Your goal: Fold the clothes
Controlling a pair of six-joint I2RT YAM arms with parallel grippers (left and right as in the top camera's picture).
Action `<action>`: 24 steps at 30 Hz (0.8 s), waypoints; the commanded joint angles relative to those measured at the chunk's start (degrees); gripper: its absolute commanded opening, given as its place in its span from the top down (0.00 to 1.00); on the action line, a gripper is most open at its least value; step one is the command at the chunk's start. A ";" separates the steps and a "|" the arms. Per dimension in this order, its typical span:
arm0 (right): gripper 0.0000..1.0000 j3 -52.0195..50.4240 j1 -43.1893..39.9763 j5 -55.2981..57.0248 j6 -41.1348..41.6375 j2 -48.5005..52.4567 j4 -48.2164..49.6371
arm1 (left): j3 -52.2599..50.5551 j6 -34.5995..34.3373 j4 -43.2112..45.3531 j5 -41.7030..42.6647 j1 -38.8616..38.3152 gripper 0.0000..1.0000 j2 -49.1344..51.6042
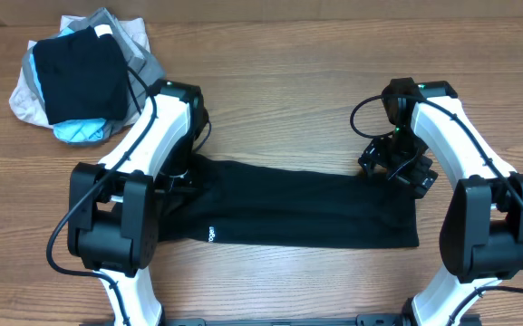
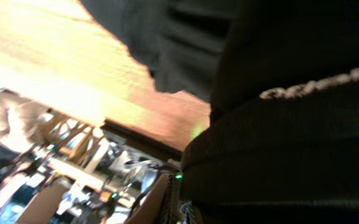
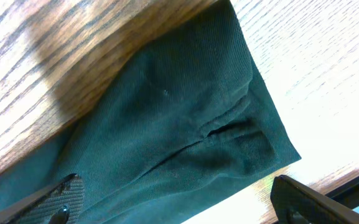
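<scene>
- Well, the black shirt (image 1: 306,208) lies as a long folded band across the wooden table (image 1: 279,91), stretched between the two arms.
- The right gripper (image 1: 395,165) is over the shirt's far right corner, jaws spread wide with nothing held.
- The left gripper (image 1: 179,177) sits at the shirt's left end, crowded by fabric; I can't tell whether it pinches the cloth.
- A pile of other garments (image 1: 80,77) rests near the table's far left corner, apart from the shirt.

The only writing is a short line of small white lettering (image 1: 212,234) on the black shirt (image 1: 315,208), lying near the left pincer (image 1: 178,172), toward the robot's base, too small overhead and too blurred in the left wrist view to read.
</scene>
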 commanded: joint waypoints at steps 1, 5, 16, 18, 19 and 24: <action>0.00 -0.24 0.28 -1.29 0.15 -1.46 -0.28 | -1.90 -2.80 -0.31 -5.42 1.11 0.86 -1.07; 0.00 -0.24 0.57 -2.64 0.07 -1.46 -0.87 | -1.88 -2.93 0.48 -6.01 2.56 0.35 -1.07; 0.00 -0.24 2.10 -3.82 0.50 -8.37 -4.74 | 0.87 -4.20 5.35 -5.60 3.34 0.08 -1.27; 0.00 -0.24 2.10 -3.80 1.31 -12.26 -5.42 | 2.84 -4.20 4.74 -5.14 3.17 0.08 -1.75; 0.00 -0.24 2.10 -3.78 1.29 -14.08 -5.88 | 3.80 -4.20 4.52 -4.42 3.04 0.09 -2.16; 0.00 -0.26 2.84 -3.76 -0.50 -20.79 -7.21 | 7.43 -3.23 5.62 -0.07 1.64 0.10 -7.17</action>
